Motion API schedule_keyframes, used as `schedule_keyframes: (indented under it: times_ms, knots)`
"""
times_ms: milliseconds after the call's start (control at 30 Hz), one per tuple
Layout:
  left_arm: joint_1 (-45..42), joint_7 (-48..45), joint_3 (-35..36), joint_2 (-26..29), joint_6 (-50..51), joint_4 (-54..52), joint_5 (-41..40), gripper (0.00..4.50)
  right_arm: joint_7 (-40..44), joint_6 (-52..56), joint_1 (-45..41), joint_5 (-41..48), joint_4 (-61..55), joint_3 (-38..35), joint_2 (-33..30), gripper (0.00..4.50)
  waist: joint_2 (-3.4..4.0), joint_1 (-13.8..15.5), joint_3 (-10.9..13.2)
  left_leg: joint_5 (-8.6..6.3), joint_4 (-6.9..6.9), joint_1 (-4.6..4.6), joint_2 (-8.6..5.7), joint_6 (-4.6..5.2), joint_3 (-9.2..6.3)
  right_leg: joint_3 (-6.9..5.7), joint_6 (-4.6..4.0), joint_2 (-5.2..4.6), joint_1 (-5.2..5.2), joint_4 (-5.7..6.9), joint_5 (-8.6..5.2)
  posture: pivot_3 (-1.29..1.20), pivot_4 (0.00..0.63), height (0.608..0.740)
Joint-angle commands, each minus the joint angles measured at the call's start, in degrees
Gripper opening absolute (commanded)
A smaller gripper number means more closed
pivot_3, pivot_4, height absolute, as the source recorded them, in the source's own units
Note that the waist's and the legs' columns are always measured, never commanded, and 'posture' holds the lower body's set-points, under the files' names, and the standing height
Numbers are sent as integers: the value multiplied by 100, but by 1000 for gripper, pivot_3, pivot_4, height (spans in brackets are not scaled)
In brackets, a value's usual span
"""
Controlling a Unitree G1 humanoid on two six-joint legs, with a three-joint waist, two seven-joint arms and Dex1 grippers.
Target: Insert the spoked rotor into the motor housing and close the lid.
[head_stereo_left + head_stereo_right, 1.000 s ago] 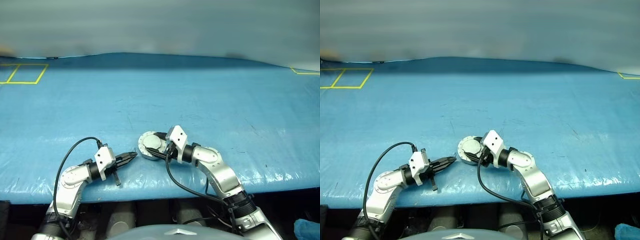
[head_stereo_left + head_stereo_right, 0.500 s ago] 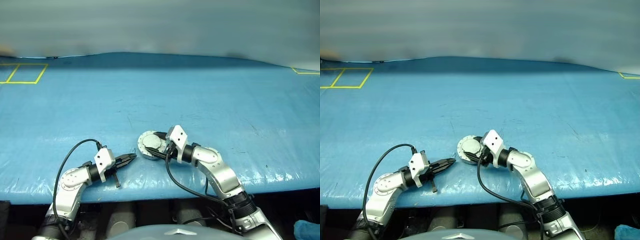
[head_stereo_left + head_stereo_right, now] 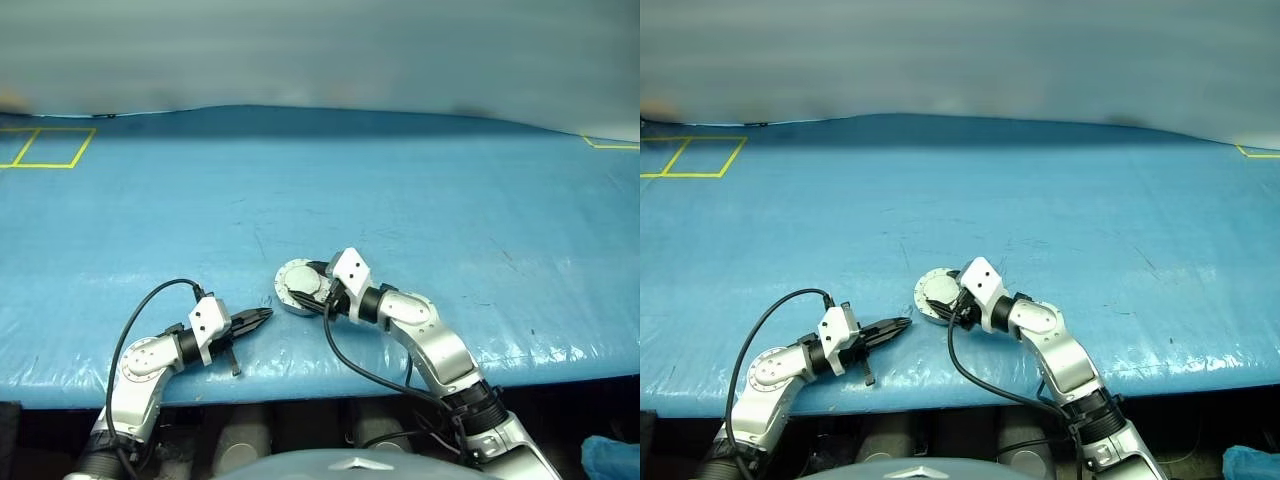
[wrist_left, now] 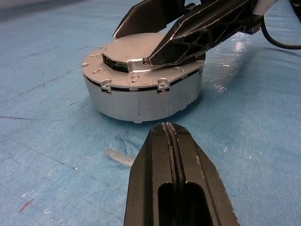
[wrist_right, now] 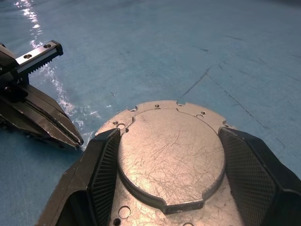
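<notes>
Left claw [image 3: 262,317] pinched closed, holding nothing, low over the blue desk [image 3: 420,210] near its front edge, tips aimed at the motor housing [image 4: 143,96]. Housing sits on the desk just past those tips, a small gap between. Lid [image 5: 170,155] is down on the housing, plain scratched grey face up. Right claw [image 3: 318,296] reaches in from the opposite side, its black fingers [image 5: 101,165] spread wide along either side of the lid's raised centre, against the housing top. Yellow tape lines [image 3: 45,148] far beyond the left claw, at the desk's back corner.
</notes>
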Motion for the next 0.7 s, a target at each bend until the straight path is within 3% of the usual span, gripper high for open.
schedule_keyframes:
  times_ms: [33, 533, 700]
  knots:
    - [-30, 18, 15, -9, -75, -90, -19, 0, -86, 103, -76, -84, -53, 15, 4, 2994, 0, -3, 0, 0, 0, 0, 1, 0, 0, 0, 0, 1, 0, 0, 0, 0, 150, 740]
    - [1, 56, 66, -70, -68, -83, -94, 0, -363, 456, -162, -428, 312, 152, -73, 2994, 1, -33, -3, -2, 1, 12, 7, -4, 3, -4, 1, -6, 1, 1, -1, 0, 150, 740]
    - [-266, 523, 367, -286, 845, -246, -549, 0, -326, 454, -131, -404, 294, 140, -108, 2994, -2, -27, -5, -3, 1, 12, 8, -5, 2, -11, 1, -10, 2, 1, -1, 0, 150, 740]
